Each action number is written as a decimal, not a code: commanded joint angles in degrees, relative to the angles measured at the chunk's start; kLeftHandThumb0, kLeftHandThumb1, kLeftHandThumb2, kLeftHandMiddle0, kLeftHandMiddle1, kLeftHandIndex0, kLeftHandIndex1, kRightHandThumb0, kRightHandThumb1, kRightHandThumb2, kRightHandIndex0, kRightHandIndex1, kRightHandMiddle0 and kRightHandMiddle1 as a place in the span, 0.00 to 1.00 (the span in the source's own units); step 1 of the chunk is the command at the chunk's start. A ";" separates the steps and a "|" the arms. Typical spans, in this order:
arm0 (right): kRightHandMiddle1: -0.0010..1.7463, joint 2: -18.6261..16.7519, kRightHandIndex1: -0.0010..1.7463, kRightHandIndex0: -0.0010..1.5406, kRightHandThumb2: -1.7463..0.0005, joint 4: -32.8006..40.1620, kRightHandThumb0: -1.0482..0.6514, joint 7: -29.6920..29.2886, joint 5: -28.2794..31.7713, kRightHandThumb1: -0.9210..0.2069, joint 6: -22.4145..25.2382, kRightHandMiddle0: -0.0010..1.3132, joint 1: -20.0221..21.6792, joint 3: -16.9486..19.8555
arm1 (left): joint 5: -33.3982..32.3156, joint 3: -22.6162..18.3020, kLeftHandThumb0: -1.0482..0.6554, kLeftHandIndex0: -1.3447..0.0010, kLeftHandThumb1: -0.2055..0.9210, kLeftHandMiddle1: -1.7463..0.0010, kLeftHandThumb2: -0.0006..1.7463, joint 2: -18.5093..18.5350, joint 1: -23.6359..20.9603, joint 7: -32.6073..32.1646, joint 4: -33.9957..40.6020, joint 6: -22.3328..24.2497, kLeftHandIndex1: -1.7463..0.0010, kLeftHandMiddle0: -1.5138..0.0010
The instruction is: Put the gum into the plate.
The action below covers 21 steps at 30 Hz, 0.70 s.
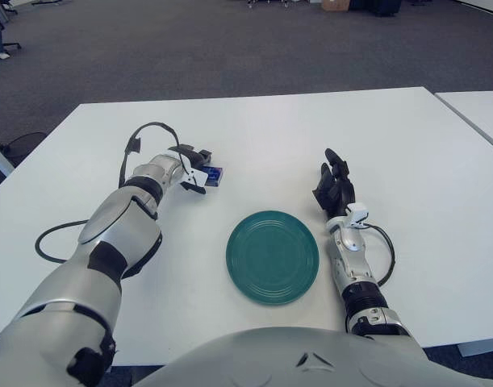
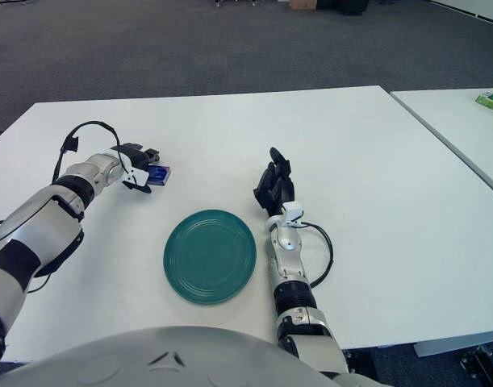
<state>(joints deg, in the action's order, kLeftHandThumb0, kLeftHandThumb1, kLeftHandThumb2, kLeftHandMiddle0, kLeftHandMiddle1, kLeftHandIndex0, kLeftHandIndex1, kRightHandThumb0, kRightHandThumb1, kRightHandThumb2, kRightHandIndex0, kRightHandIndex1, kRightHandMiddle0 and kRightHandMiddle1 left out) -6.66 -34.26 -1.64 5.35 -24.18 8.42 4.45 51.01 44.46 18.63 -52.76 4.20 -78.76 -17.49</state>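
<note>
Reaching toward the upper left of the frame, the left hand (image 1: 194, 169) has its dark fingers (image 1: 199, 153) at the small blue gum (image 1: 215, 175) pack, low over the white table (image 1: 407, 145); whether the pack is lifted clear I cannot tell. The green plate (image 1: 272, 256) sits lower centre, apart from the gum, so a carry down and right seems next. The right hand (image 2: 273, 189) shows right of the plate, fingers loosely extended, holding nothing, likely kept aside to leave the plate reachable.

gum half hidden
the left hand (image 1: 190, 169) fingers (image 2: 134, 186) cover the near side of the small blue gum (image 1: 215, 175); its label is unreadable.
</note>
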 commanded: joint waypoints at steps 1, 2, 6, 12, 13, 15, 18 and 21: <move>0.22 -1.05 0.00 0.09 0.46 -5.80 0.17 0.15 1.21 0.00 2.12 0.00 -5.47 1.16 | 1.20 1.66 0.08 0.95 1.00 0.82 0.06 -3.37 4.22 2.92 -0.82 -1.59 0.29 0.95; 0.22 -1.04 0.00 0.09 0.46 -5.73 0.17 0.12 1.08 0.00 2.22 0.00 -5.48 1.14 | 1.49 2.04 0.08 0.94 1.00 0.80 0.06 -3.58 4.25 3.39 -0.88 -1.59 0.29 0.96; 0.22 -0.88 0.00 0.09 0.46 -5.26 0.17 0.32 0.92 0.00 2.91 0.00 -5.61 1.11 | 0.30 1.07 0.20 0.87 0.94 0.49 0.04 -3.66 6.96 1.52 -0.98 0.04 0.13 0.99; 0.21 -0.03 0.00 0.09 0.46 -6.32 0.17 1.34 2.03 0.00 3.29 0.00 -5.05 2.18 | 0.80 1.83 0.35 0.64 0.65 0.09 0.53 -7.22 10.91 -4.75 -1.52 4.72 0.05 0.93; 0.22 0.09 0.00 0.09 0.46 -6.73 0.17 1.23 2.47 0.00 3.41 0.00 -4.71 2.74 | 0.80 1.83 0.44 0.65 0.61 0.06 0.59 -7.01 11.34 -5.61 -1.60 4.73 0.03 0.86; 0.23 0.09 0.00 0.10 0.47 -7.08 0.17 0.93 3.07 0.00 3.63 0.00 -4.31 3.47 | -1.96 -0.74 0.53 0.66 0.57 0.03 0.65 -7.37 10.65 -2.99 -1.48 5.80 0.02 0.78; 0.25 -0.19 0.01 0.10 0.48 -7.10 0.17 -0.22 3.67 0.00 4.16 0.00 -3.59 4.34 | -4.25 -3.06 0.59 0.64 0.55 0.08 0.66 -6.94 11.04 -3.58 -1.42 6.67 0.01 0.72; 0.27 -0.53 0.01 0.11 0.49 -5.01 0.18 -1.48 3.71 0.00 5.15 0.00 -3.65 4.33 | -6.34 -4.99 0.61 0.65 0.53 0.03 0.70 -7.13 9.79 -0.82 -1.13 7.72 0.00 0.70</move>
<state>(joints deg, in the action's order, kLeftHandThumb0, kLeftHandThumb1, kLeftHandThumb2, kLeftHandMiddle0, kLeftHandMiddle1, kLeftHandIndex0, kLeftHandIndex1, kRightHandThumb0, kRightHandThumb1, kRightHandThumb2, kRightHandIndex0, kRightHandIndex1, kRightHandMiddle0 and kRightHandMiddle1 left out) -6.55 -35.81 -1.09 7.75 -23.70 9.54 6.53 46.71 41.10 13.52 -48.21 -4.63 -77.87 -10.11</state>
